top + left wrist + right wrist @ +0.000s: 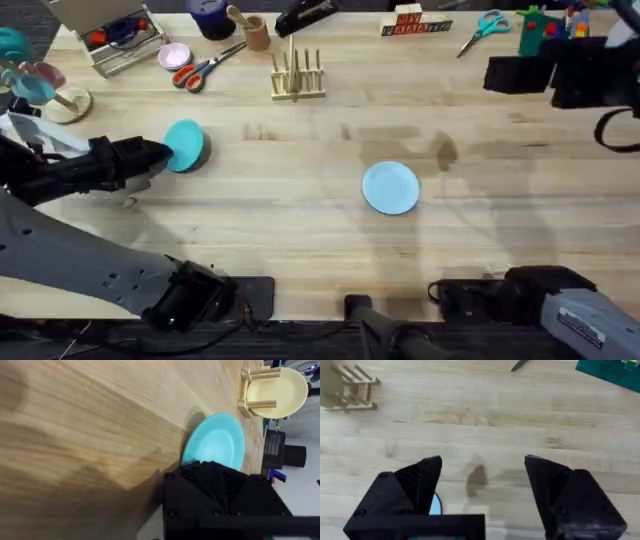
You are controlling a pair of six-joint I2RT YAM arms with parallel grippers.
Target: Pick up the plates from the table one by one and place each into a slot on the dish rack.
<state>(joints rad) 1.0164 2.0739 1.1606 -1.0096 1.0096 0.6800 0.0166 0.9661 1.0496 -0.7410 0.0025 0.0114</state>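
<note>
1. two plates lie on the table [300,220]: the teal plate [186,145] at the left, tilted up off the wood with one edge in the left gripper [158,153], and the pale blue plate [390,187] flat near the middle, well apart from the dish rack [297,78] at the far side.
2. both plates look thin, stiff and light, with smooth and probably slippery faces; the rim is the sensible place to pinch, since a flat plate offers no other edge to grip.
3. the left gripper is clenched on the teal plate's near rim; in the left wrist view the gripper body covers the contact, so how deep the rim sits between the fingers cannot be judged.
4. the right gripper [482,490] is spread wide and holds nothing, hovering over bare wood; a sliver of the pale blue plate peeks beside one finger.
5. the rack's slots are too small to count reliably.
</note>
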